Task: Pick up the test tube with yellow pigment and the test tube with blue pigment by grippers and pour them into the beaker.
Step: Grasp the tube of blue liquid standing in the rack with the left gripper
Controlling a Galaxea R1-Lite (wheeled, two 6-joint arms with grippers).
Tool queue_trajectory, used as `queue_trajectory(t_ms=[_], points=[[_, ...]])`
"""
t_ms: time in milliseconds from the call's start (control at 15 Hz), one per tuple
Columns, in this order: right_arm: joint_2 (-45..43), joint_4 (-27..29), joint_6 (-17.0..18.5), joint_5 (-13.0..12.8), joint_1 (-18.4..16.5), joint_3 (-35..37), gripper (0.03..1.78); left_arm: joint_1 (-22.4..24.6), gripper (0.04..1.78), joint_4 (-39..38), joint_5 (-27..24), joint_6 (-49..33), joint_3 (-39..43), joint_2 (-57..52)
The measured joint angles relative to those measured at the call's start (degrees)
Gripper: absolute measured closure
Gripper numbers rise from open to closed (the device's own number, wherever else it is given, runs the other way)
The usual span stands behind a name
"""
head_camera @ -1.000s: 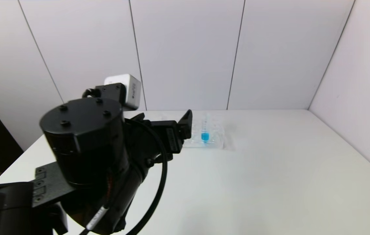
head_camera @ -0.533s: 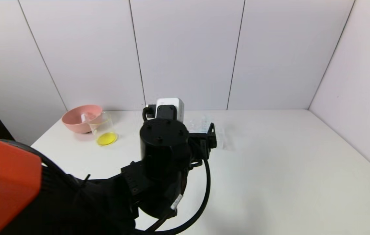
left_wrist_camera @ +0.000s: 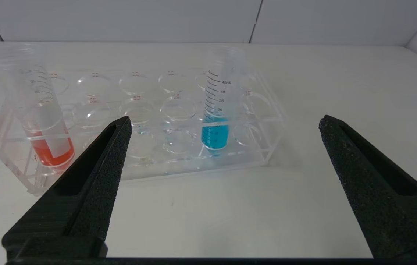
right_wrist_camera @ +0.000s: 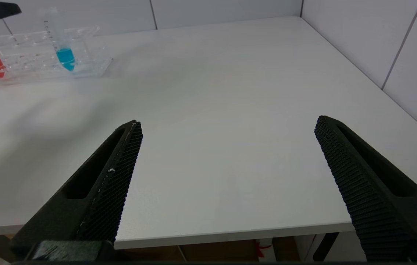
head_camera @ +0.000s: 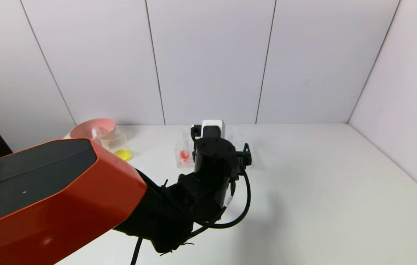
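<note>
Your left end effector (left_wrist_camera: 223, 125) hangs spread wide before the clear rack (left_wrist_camera: 267, 147) — blue-pigment tube (left_wrist_camera: 217, 106) upright inside, red tube (left_wrist_camera: 45, 121) at far end. Beaker (head_camera: 114, 141) w/ yellow liquid beside pink bowl (head_camera: 89, 129). Right end effector (right_wrist_camera: 227, 132) spread — over bare white surface (right_wrist_camera: 230, 92).

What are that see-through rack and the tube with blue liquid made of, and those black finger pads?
The rack looks like clear acrylic: glossy, sharp-edged flat plates. The test tube with blue pigment is clear glass or plastic, which I cannot tell; it has printed black graduations. The left gripper stands open before them; its fingers look like matte black rubber or foam, with a grainy surface.
</note>
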Motion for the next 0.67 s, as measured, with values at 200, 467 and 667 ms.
queue_trajectory(t_ms=[200,467,667], points=[[0.0,0.0,0.0,0.0,0.0,0.0,0.1,1.71,0.04,0.2,-1.85,0.09,-3.97,3.83],[0.0,0.0,0.0,0.0,0.0,0.0,0.1,2.5,0.04,0.11,-2.43,2.04,-7.51,8.19],[0.0,0.0,0.02,0.02,0.0,0.0,0.1,3.41,0.04,0.09,-2.82,3.39,-10.62,10.89]])
